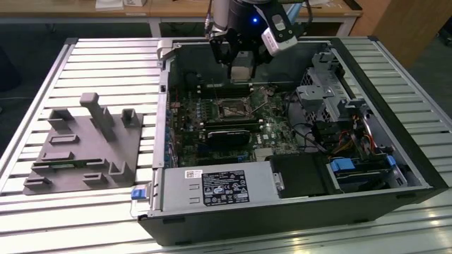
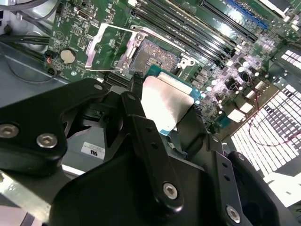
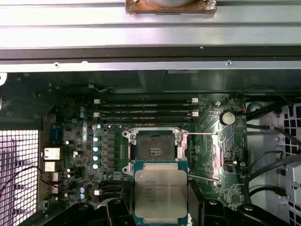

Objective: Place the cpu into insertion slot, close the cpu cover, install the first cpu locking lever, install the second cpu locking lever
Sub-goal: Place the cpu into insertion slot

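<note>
My gripper (image 3: 160, 209) is shut on the cpu (image 3: 160, 194), a flat square chip with a pale silver top and a green rim. In the second wrist view the black fingers (image 2: 135, 106) clamp two opposite edges of the cpu (image 2: 165, 101). The chip hangs above the motherboard, just short of the open insertion slot (image 3: 154, 148), whose contact field lies bare. The cpu cover (image 2: 92, 47), a thin silver frame with an open window, is folded back beside the slot (image 2: 157, 54). In the exterior view the gripper (image 1: 242, 59) hovers with the cpu (image 1: 242, 69) over the case's far side, behind the slot (image 1: 232, 108).
The open black computer case (image 1: 282, 211) lies on a slatted metal table (image 1: 106, 69). Memory sticks (image 3: 146, 110) run beside the slot. A thin locking lever (image 3: 203, 178) stands out next to the cover. A grey fixture block (image 1: 84, 148) sits at the exterior view's left.
</note>
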`<state>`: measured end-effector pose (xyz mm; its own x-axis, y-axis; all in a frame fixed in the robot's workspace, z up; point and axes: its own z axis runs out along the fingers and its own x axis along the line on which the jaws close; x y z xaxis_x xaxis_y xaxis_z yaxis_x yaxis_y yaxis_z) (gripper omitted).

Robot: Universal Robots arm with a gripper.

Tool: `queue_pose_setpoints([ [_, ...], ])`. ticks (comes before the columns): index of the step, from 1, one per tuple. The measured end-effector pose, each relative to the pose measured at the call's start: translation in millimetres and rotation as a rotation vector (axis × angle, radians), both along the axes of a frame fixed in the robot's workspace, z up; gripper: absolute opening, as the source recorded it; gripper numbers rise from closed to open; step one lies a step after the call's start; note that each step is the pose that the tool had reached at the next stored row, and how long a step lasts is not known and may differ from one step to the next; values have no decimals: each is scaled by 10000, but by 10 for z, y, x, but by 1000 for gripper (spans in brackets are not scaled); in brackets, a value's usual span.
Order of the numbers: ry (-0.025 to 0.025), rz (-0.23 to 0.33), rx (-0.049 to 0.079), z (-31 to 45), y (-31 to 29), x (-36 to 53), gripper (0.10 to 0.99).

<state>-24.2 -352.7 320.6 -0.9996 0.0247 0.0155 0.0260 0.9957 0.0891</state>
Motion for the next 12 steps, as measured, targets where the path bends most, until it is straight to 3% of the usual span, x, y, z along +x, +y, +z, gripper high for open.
queue_pose_setpoints([
  [12, 0, 0, 0, -145, 0, -1, 541],
])
